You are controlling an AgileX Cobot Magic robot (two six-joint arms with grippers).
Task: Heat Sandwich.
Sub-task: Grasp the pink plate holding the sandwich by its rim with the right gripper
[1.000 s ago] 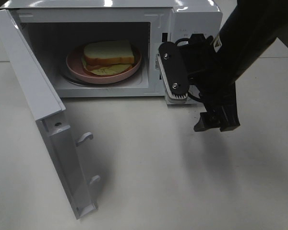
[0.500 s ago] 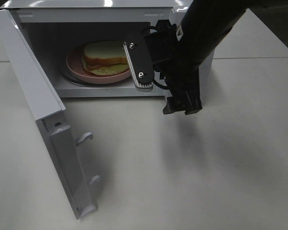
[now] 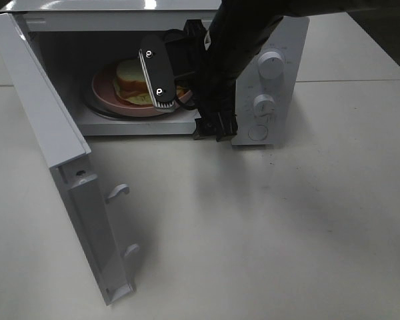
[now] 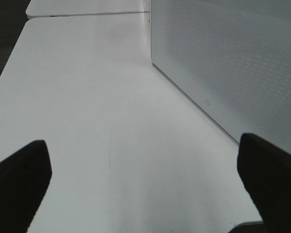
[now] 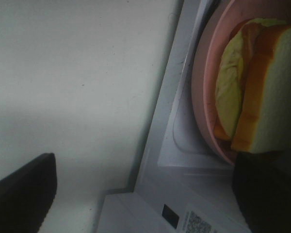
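White table, bare, w/ a white microwave at the back. From the high camera, the door hangs wide open to the left. Inside sits a pink plate, and the sandwich is on it, well within the cavity. Three knobs run down the front panel on the right. The black right arm comes in from the top and crosses the opening. The right claw is at the mouth of the oven w/ jaws wide apart. One finger is in front of the sandwich, the other is low by the front edge. Nothing is gripped. The left arm is not in this view.

Left wrist cam: mostly table, plus a white panel w/ fine dots on one side. Can't tell if that's the door or the oven's side. The left claw is spread wide, w/ one dark fingertip in each lower corner and only table between them.

Right wrist cam: table, then the oven's front lip, then the plate. The sandwich shows an orange-brown crust, pale bread and yellow-green filling. The right claw is open and empty. One fingertip is just beside the plate rim, below the sandwich corner. Can't tell if it touches.
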